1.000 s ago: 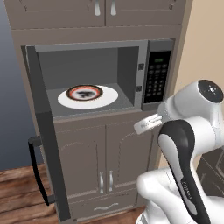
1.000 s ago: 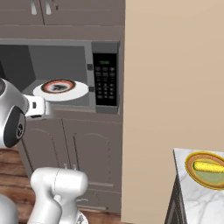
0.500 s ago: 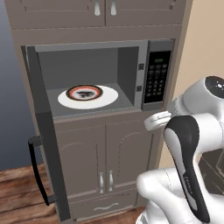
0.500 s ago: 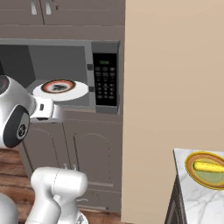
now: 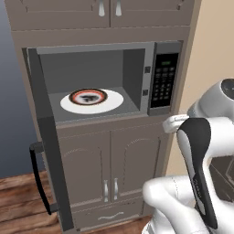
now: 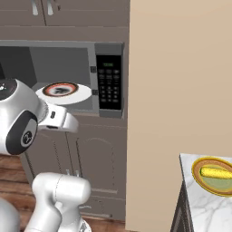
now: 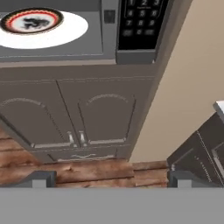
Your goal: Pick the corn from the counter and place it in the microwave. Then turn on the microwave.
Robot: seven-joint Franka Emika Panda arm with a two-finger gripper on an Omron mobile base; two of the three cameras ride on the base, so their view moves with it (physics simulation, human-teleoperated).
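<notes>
The tall bank of brown panelled cabinet doors point(image 5: 109, 169) took up most of the left base view, with a plain beige wall point(image 6: 181, 90) beside it to the right. Set into the cabinets was the microwave point(image 5: 132, 68), its door point(image 5: 50, 151) swung fully open to the left so that the black bar handle point(image 5: 39, 178) stood out over the wooden floor point(image 5: 18, 201). The black keypad panel point(image 6: 109, 84) with its green display sat at the right of the cavity. Inside, a white round plate point(image 5: 112, 103) lay on the microwave floor, and a dark-rimmed round dish point(image 5: 88, 96) rested on it, toward the plate's left side. The white arm point(image 5: 201, 169) rose at the lower right of the left base view, in front of the lower cabinets and wall. In the right base view a corner of the counter point(image 6: 204, 204) showed at the lower right, well apart from the microwave, with the wall between them. On it stood a round dish with a yellow-brown rim point(image 6: 197, 170), and the corn point(image 6: 216, 172) lay across the middle of that dish, lengthwise left to right. In the hand view the gripper point(image 7: 109, 178) pointed at the lower cabinet doors and the floor below the microwave; its two dark fingertips point(image 7: 40, 178) stood far apart at the bottom corners, so the jaws were wide and held nothing.
</notes>
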